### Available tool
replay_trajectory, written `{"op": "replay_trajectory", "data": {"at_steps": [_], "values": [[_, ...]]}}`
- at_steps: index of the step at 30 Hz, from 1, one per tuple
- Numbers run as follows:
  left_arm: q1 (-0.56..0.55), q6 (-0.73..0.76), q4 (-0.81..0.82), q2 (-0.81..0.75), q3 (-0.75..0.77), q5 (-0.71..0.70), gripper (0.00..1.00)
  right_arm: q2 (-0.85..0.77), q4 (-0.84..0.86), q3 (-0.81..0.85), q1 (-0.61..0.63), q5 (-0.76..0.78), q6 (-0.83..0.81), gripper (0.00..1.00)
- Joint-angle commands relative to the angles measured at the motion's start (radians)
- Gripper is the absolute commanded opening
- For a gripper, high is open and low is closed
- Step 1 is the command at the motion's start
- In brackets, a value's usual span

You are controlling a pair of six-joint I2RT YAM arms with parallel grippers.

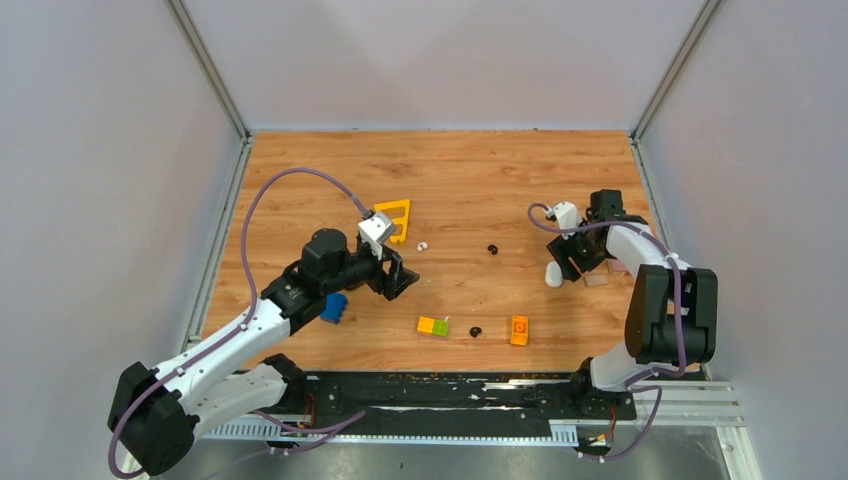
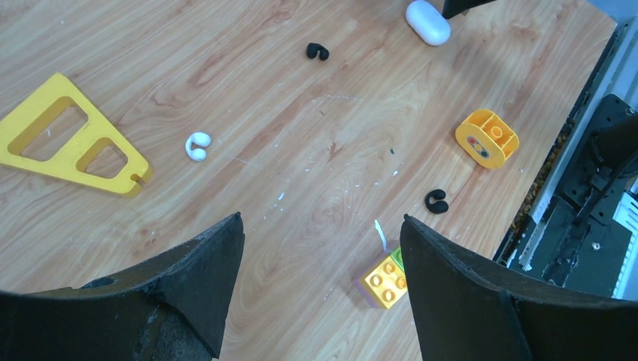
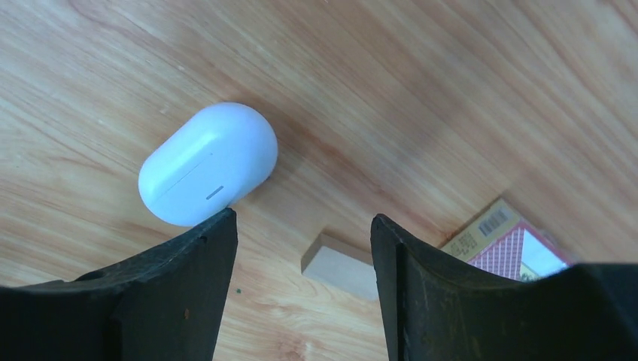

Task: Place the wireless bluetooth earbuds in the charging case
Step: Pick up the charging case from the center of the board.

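Note:
The white charging case lies closed on the wooden table at the right. In the right wrist view the case sits just beyond my left fingertip. My right gripper is open and empty beside it. A white earbud lies mid-table. One black earbud lies to its right, and another black earbud lies nearer the front. My left gripper is open and empty, hovering above the table left of centre.
A yellow triangular frame lies behind the left gripper and a blue block under the left arm. A yellow-green brick and an orange brick lie near the front. A small wooden block and a card box lie by the right gripper.

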Motion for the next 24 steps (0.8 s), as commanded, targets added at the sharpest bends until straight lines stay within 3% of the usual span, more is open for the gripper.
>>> {"op": "replay_trajectory", "data": {"at_steps": [1,15,24], "values": [[-0.006,0.021,0.030,-0.010,0.001,0.002,0.83,0.021,0.035,0.010,0.064,0.035,-0.032,0.66],[-0.016,0.026,0.019,0.001,0.005,-0.014,0.83,0.019,-0.004,0.065,0.209,0.015,-0.059,0.68],[-0.018,0.024,-0.006,-0.002,0.006,-0.006,0.83,0.157,-0.128,0.178,0.215,-0.080,-0.116,0.64]]}}
